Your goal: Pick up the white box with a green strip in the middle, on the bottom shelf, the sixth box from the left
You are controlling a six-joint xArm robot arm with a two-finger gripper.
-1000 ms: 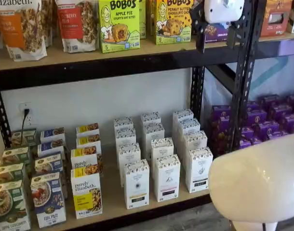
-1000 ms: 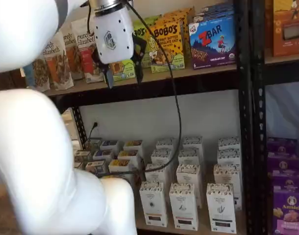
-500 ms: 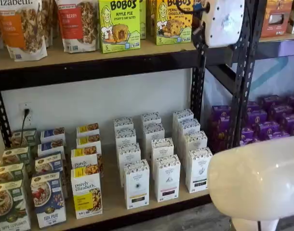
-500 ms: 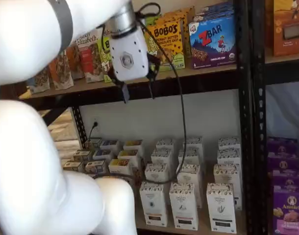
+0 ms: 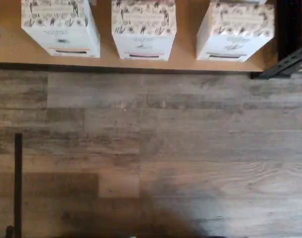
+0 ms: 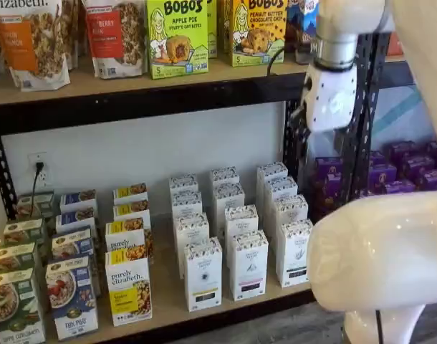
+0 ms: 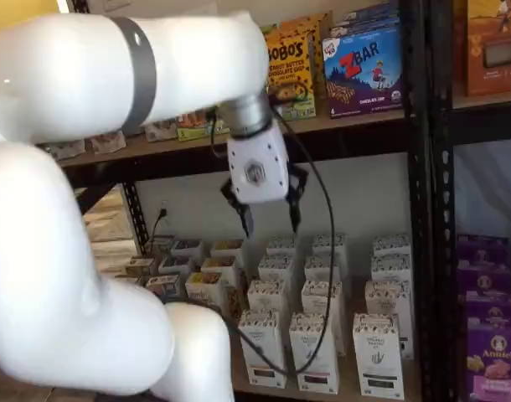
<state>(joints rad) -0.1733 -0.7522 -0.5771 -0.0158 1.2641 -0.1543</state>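
Hanging in mid-air, our gripper [image 7: 267, 220] has its two black fingers [image 7: 244, 216] spread with a plain gap between them and nothing in it. We judge the task barely begun: no box has been touched, and the whole reach, grip and lift are left.

Below the fingers, in both shelf views, the rows of tall white cartons stand undisturbed on the bottom shelf [image 6: 168, 304], running back from its front edge. The white box [image 6: 295, 252] we want stands at the front edge, in the row nearest the shelf's right end, beside the black upright [image 6: 362, 107]; in a shelf view it shows again at [image 7: 377, 355], upright, with a dark band low on its face. We cannot make out a green strip at this size, so our pick rests on its place in the row.

From the wrist view we see three carton tops along the shelf's front edge and bare wooden floor [image 5: 156, 148] before them, so we judge the hand is not yet over the box.
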